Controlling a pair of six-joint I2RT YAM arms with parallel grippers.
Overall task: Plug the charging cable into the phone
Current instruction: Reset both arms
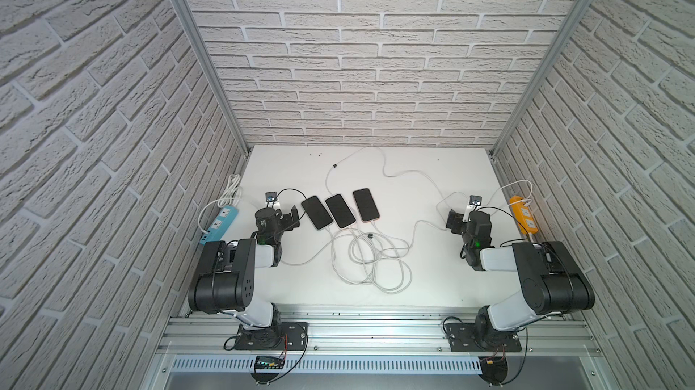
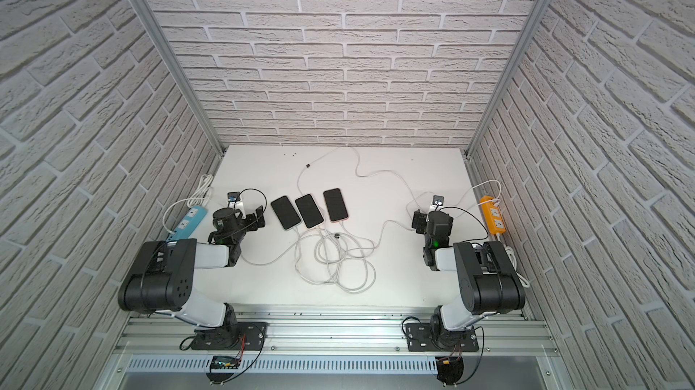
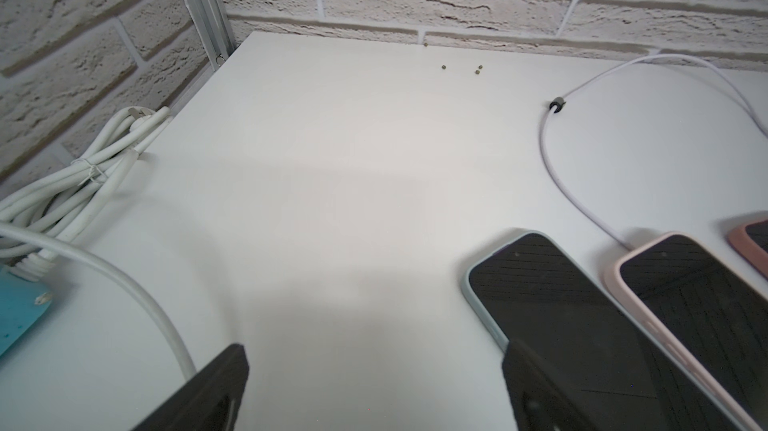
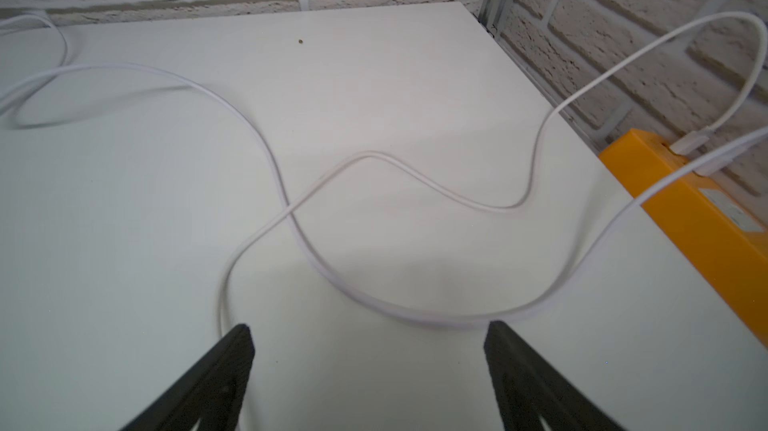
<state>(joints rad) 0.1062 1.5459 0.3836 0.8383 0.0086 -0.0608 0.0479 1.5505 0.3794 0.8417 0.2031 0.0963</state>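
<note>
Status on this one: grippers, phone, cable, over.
Left gripper open, empty, beside blue-cased phone. Right gripper open, empty, above white cable. Cable tangle lies in front of three phones; which are plugged, unclear.

White table, boxed in on three sides by pale brick-pattern walls; aluminium posts stand in the back corners.

Blue power strip lies along the table's left edge. Its thick white cord is bundled and tied just behind it, against the wall.

Orange power strip lies along the right edge, close to the wall.

Three small dark specks sit near the back wall, and one more is far right.

Front edge: aluminium rail, with a slotted grey duct below it.
</note>
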